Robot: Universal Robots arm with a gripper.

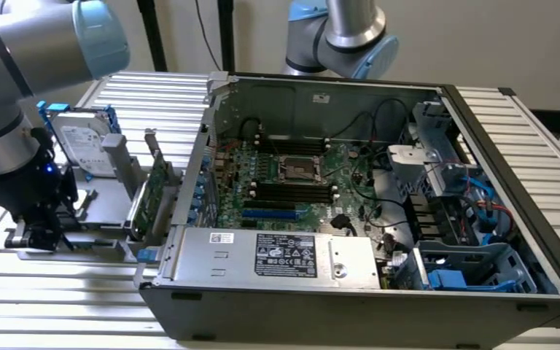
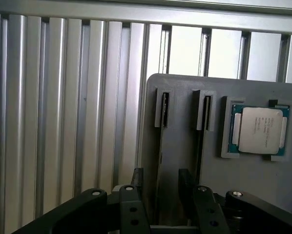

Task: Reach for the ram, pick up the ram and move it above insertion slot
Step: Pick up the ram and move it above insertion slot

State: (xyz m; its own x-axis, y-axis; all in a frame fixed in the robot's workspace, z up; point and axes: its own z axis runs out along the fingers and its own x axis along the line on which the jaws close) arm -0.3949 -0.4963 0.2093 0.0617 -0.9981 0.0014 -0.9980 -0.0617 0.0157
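Wrist view put the jaws nearest me, standing apart low over the grey holder plate (image 2: pixel 243 190). One dark finger (image 2: pixel 137 179) was on each side of a thin dark edge that ran along the plate from one of its two slotted brackets (image 2: pixel 161 108). I took that edge for the ram (image 2: pixel 159 195), standing on its long side; neither finger seemed to touch it. Farther along the plate, past the second bracket, a processor (image 2: pixel 259 129) sat in its own recess. Beyond the plate lay the ribbed tabletop (image 2: pixel 63 97). In the exterior view my arm (image 1: pixel 8 124) reached down over the plate, with a hard drive (image 1: pixel 85 142) and an upright green expansion card (image 1: pixel 155 191) at the plate's far side, and the open computer case (image 1: pixel 358 306) beyond that.
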